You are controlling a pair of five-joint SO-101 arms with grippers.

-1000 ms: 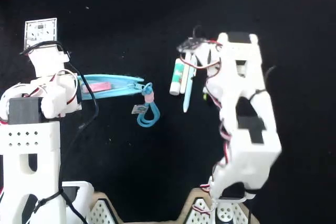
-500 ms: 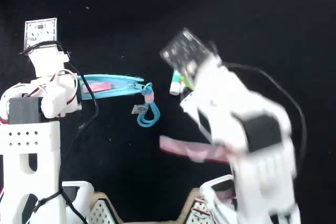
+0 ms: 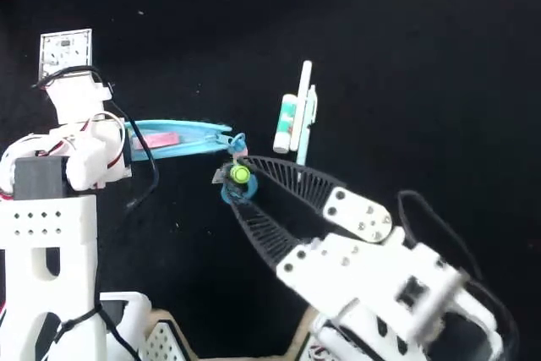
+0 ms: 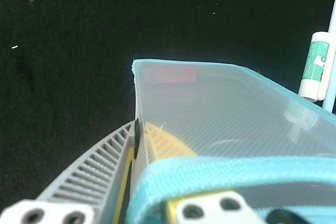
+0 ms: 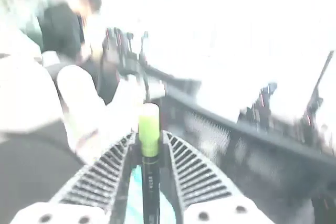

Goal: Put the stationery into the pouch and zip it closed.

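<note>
The left arm (image 3: 59, 166) stands at the left edge of the counter (image 3: 439, 73). The left gripper (image 3: 127, 143) (image 4: 142, 129) points right, its jaws clamped on the end of the pouch (image 3: 182, 137) (image 4: 220, 114). The right arm (image 3: 380, 285) extends from the near edge toward the far left. The right gripper (image 3: 235, 179) (image 5: 148, 137) has its jaws closed on a pen (image 3: 241, 175) (image 5: 148, 129), whose green cap stands past the tips.
</note>
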